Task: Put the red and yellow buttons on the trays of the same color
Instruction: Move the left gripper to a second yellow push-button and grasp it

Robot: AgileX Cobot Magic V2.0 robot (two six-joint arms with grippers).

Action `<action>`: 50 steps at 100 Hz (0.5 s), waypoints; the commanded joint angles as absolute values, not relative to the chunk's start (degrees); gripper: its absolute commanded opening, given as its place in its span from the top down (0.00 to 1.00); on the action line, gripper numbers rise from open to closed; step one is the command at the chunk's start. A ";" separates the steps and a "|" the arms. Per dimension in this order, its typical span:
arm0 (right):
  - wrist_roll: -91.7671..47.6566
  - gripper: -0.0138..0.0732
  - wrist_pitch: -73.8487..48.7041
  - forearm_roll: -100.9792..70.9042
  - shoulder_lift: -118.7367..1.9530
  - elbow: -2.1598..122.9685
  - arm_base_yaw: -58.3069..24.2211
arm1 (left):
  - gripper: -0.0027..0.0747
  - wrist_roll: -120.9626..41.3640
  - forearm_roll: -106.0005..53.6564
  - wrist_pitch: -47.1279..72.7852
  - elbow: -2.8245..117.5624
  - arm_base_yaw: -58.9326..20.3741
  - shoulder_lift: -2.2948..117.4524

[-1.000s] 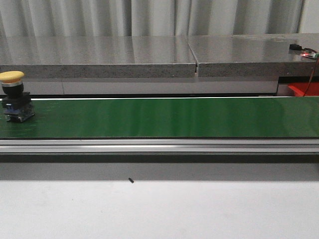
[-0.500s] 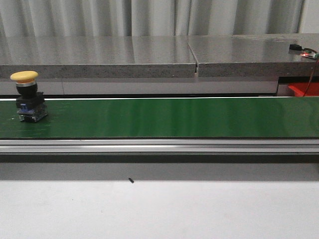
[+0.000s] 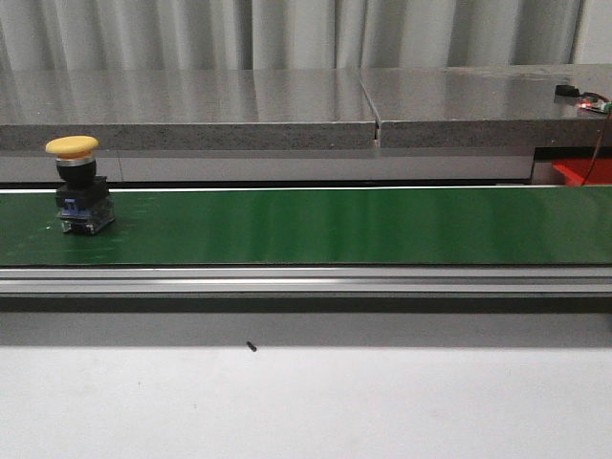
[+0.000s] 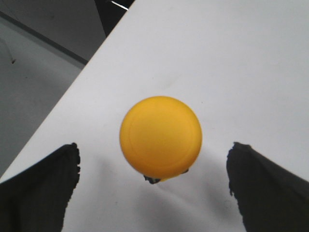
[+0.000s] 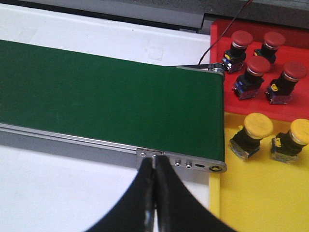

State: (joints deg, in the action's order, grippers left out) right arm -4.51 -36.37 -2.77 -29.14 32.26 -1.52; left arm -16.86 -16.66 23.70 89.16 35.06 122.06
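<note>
Pale pleated curtains point(image 3: 287, 33) hang at the back. Before them runs a grey speckled stone counter point(image 3: 191, 110), lightly reflecting light.

Front low along belt point(image 3: 325, 225); wrists look down.

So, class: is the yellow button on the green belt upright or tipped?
Upright: the yellow button rests on its dark base on the belt, cap on top.
</note>
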 commanded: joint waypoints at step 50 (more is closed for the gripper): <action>-4.72 0.92 -32.75 -2.37 -29.26 33.72 -1.04 | 0.40 -16.30 -17.78 18.50 90.96 34.99 119.17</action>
State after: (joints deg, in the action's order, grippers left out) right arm -4.51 -36.37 -2.77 -29.14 32.26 -1.52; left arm -16.73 -16.83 21.89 89.16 35.06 122.45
